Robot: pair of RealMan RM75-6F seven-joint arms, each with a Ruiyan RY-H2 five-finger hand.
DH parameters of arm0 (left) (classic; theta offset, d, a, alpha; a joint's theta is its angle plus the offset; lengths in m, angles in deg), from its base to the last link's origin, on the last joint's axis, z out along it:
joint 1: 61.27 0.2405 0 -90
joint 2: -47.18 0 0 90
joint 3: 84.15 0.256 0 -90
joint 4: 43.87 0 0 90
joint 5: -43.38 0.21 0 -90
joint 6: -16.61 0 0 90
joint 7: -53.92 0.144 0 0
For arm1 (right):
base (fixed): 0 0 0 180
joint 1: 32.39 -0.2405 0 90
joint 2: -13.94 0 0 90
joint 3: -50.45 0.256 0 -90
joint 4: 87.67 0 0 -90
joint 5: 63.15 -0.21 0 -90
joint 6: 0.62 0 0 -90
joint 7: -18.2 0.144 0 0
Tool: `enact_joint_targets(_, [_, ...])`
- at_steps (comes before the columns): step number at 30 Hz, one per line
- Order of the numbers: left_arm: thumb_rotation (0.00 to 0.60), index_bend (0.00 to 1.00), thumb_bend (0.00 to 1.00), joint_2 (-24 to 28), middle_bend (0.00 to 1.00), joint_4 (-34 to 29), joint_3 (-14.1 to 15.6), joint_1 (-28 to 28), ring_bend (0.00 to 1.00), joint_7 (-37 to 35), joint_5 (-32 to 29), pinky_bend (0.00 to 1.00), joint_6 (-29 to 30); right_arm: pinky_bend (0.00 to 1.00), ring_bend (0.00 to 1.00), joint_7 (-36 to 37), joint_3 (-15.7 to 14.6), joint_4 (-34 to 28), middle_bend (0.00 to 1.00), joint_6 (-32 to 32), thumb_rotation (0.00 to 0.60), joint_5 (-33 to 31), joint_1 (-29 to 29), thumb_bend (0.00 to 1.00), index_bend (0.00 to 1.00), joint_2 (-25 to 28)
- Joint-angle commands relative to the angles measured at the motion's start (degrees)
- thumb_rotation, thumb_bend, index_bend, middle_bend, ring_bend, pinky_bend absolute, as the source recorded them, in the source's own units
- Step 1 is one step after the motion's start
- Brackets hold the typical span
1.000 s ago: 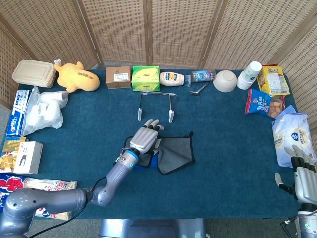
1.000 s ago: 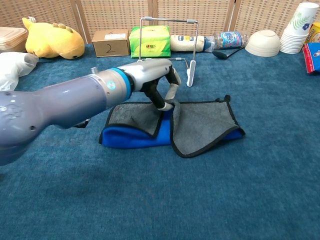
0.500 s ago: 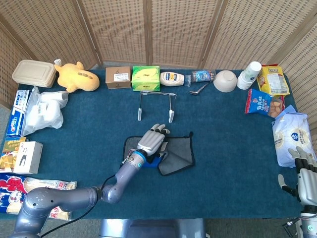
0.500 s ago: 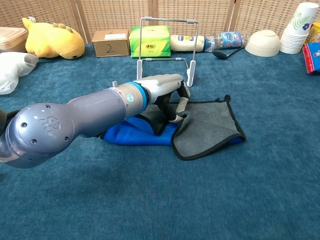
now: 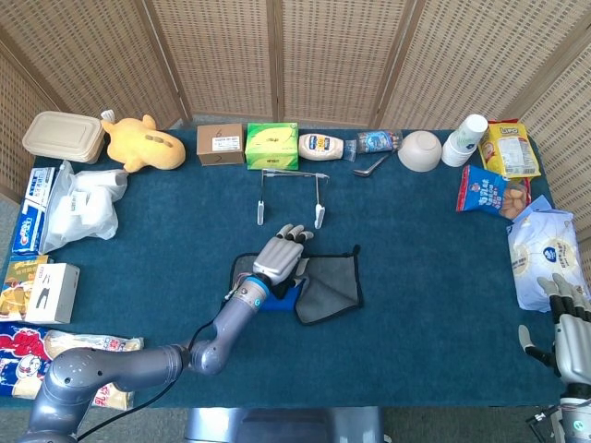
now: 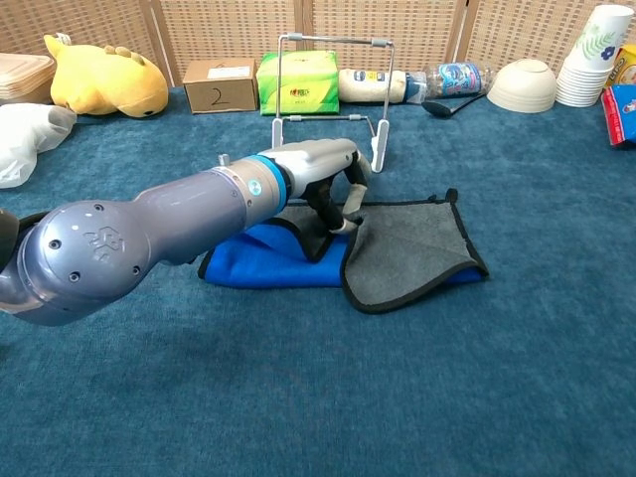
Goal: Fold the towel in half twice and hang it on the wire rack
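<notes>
Left hand (image 6: 328, 179): fingers curled, pinching towel (image 6: 407, 248) edge.
Right hand (image 5: 572, 323): holds nothing, fingers apart.
Wire rack (image 6: 331, 94): upright behind towel.

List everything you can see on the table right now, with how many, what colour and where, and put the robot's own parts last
towel: 1, grey and blue, table centre, partly folded
wire rack: 1, metal, behind the towel
plush toy: 1, yellow, back left
lunch box: 1, beige, back left corner
cardboard box: 1, brown, back row
tissue box: 1, green, back row
squeeze bottle: 1, white, back row
bowl: 1, white, back right, upside down
paper cups: 1 stack, white, back right
snack bags: several, mixed colours, right edge
plastic bag: 1, white, left side
left hand: on the towel, pinching a fold
right hand: bottom right, holding nothing, fingers apart
</notes>
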Motion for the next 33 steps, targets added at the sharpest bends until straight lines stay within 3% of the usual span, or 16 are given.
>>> enact_joint_targets(1, [0.6, 0.15, 0.44, -0.08, 0.01, -0.18, -0.1, 0.1, 0.0, -0.73, 1.11, 0.0, 1.21, 0.0, 0.0, -0.14, 0.02, -0.13, 0.03, -0.01, 0.6, 0.03, -0.02, 0.38, 0.11, 0.03])
enact_joint_targets(4, [0.6, 0.06, 0.43, 0.06, 0.0, -0.66, -0.07, 0.44, 0.0, -1.41, 2.26, 0.0, 2.48, 0.0, 0.0, -0.3, 0.07, -0.32, 0.03, -0.01, 0.6, 0.04, -0.05, 0.38, 0.11, 0.04])
enact_joint_targets(9, [0.6, 0.01, 0.42, 0.8, 0.0, -1.79, 0.77, 1.24, 0.0, -1.61, 3.12, 0.0, 3.18, 0.0, 0.0, -0.51, 0.07, -0.51, 0.03, 0.07, 0.6, 0.14, -0.13, 0.38, 0.11, -0.02])
enact_joint_targets(24, [0.6, 0.0, 0.39, 1.13, 0.0, -3.47, 1.22, 1.58, 0.0, -0.43, 3.07, 0.0, 4.09, 0.0, 0.0, -0.35, -0.01, -0.83, 0.03, -0.65, 0.6, 0.55, 0.35, 0.38, 0.11, 0.36])
enact_joint_targets(33, [0.6, 0.0, 0.39, 4.35, 0.0, -9.55, 0.44, 3.54, 0.0, -3.21, 5.76, 0.0, 7.17, 0.0, 0.0, -0.58, 0.04, -1.12, 0.03, -0.42, 0.6, 1.02, 0.05, 0.38, 0.11, 0.38])
